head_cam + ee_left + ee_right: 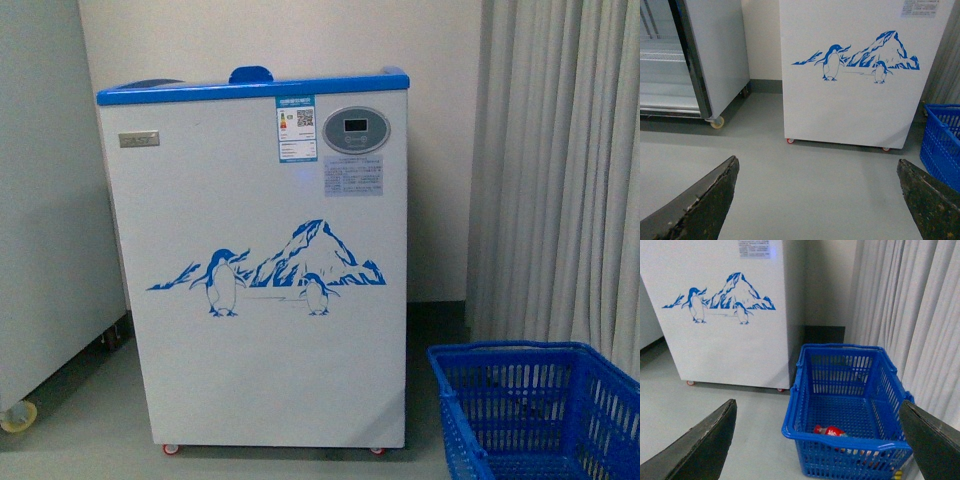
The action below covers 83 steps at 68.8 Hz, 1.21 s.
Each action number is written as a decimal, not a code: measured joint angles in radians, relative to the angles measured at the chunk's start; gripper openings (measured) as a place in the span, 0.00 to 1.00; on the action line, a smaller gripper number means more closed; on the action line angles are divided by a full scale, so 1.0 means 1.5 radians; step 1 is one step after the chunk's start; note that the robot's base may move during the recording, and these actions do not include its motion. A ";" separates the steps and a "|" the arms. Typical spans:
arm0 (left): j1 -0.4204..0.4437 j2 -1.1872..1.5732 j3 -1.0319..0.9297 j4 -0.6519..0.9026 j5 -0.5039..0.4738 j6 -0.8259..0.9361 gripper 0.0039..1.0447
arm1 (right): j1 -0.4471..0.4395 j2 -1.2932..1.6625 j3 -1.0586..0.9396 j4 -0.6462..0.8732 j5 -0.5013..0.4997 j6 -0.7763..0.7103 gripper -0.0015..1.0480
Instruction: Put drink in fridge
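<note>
The fridge [260, 270] is a white chest freezer with a blue rim and a penguin graphic, standing straight ahead in the front view; it also shows in the left wrist view [860, 100] and the right wrist view [725, 340]. The drink [830, 431], with red cap and red label, lies on its side in the blue basket [840, 440], partly hidden by the near wall. My right gripper [817, 440] is open, above and short of the basket. My left gripper [817, 200] is open over bare floor in front of the fridge.
The blue basket [530, 410] stands on the floor right of the fridge, by grey curtains [560, 170]. A tall white cabinet on castors [695, 60] stands left of the fridge. Grey floor [815, 170] lies between me and the fridge.
</note>
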 joint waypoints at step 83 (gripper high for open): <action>0.000 0.000 0.000 0.000 0.000 0.000 0.92 | 0.012 0.058 0.038 -0.100 0.078 0.009 0.93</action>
